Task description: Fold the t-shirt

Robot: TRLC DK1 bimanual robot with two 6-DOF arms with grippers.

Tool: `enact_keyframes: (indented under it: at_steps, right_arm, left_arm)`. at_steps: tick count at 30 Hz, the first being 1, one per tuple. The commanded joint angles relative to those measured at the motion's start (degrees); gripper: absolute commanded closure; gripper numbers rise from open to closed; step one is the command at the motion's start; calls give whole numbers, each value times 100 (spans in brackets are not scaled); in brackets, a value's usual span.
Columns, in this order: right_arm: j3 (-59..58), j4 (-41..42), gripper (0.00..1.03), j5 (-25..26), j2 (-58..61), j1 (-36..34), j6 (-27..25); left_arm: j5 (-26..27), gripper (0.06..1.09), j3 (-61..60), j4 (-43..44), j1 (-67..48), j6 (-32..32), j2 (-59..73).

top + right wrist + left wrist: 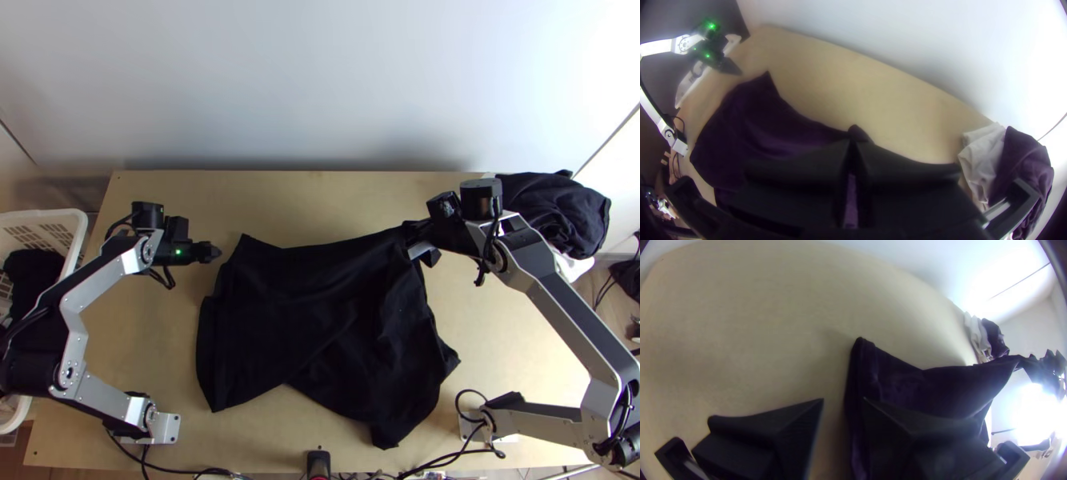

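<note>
So the black t-shirt (pixel 296 296) is lying across the middle of the light wooden table (pixel 496 336), mostly spread out but kinda crooked. In the top view its lower edge has one corner poking down at lower left and another at the bottom, right of centre, with a notch between them, and there are soft creases running diagonally through the cloth. The right gripper (pixel 422 250) is right of centre in the upper half of the frame, pinching the shirt at its upper right part. The right wrist view has its two fingers (pixel 791 169) pressed together with a strip of the dark fabric running between them, and from the left wrist view that end of the shirt looks lifted up off the wood. The left gripper (pixel 210 253) is left of centre, just beside the shirt's upper left corner, and it's holding nothing: its fingers (pixel 769 429) are spread, with a good gap between them. Around all that, there's a white basket (pixel 76 232) at the left edge of the frame with some dark cloth (pixel 30 276) in it, and a bunched dark pile (pixel 552 210) at upper right, with a pale grey cloth (pixel 981 155) right up against it in the right wrist view. Black cables (pixel 180 470) run along the bottom edge, and a pale wall (pixel 320 80) goes across the top.
</note>
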Motion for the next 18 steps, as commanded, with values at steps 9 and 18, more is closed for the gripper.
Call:
enact_keyframes:
  at_steps: [9,18]
  right_arm:
    - [32,-28,100,4,120,-30,-89]
    - [128,-28,100,4,190,-57,-106]
  left_arm:
    - [2,59,1155,-338,-669,-506,822]
    - [-7,60,1533,-716,-739,-480,1218]
